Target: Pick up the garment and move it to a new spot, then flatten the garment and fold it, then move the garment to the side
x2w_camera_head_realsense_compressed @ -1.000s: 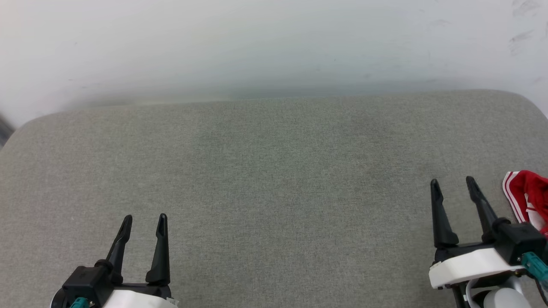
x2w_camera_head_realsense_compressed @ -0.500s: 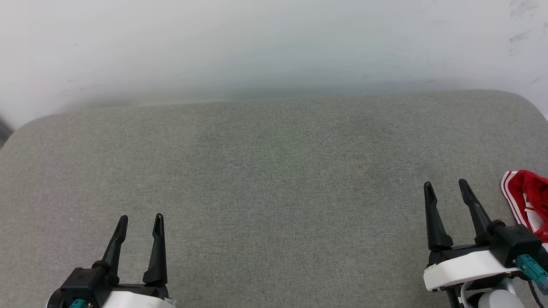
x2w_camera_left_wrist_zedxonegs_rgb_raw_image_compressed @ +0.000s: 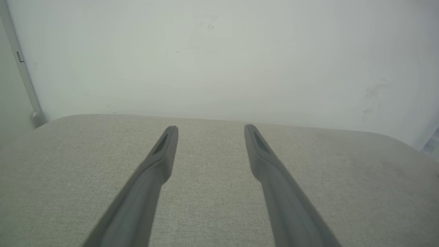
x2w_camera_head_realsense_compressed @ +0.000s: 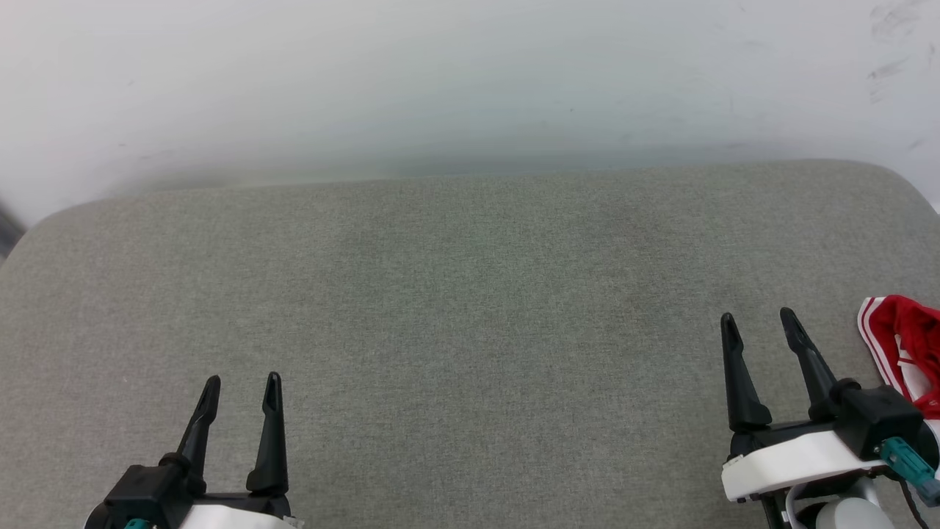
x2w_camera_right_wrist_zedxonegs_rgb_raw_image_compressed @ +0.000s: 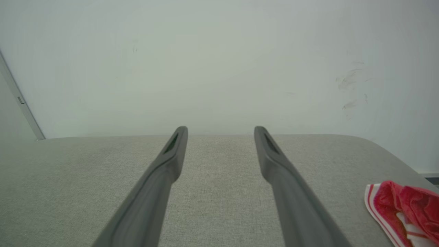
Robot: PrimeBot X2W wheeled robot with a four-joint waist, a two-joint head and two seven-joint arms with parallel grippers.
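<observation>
Left jaws and right jaws parted, empty, pointing forward, garment (x2w_camera_head_realsense_compressed: 907, 339) beside right jaws

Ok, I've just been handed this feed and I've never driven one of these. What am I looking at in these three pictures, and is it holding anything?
It is a two-armed robot, and each arm ends in a claw with two long dark fingers. The wide picture comes from the camera on its head, looking down. There the left claw is at the lower left and the right claw at the lower right. The other two pictures come from cameras on the wrists, each looking along its own claw's fingers.

Both claws are open and hold nothing. Below them is a grey padded surface that ends at a pale wall. On it lies a bunched red shirt with red-and-white striped trim. It is at the right edge, beside the right claw, and is cut off by the frame. The right wrist picture shows it at the lower right.
</observation>
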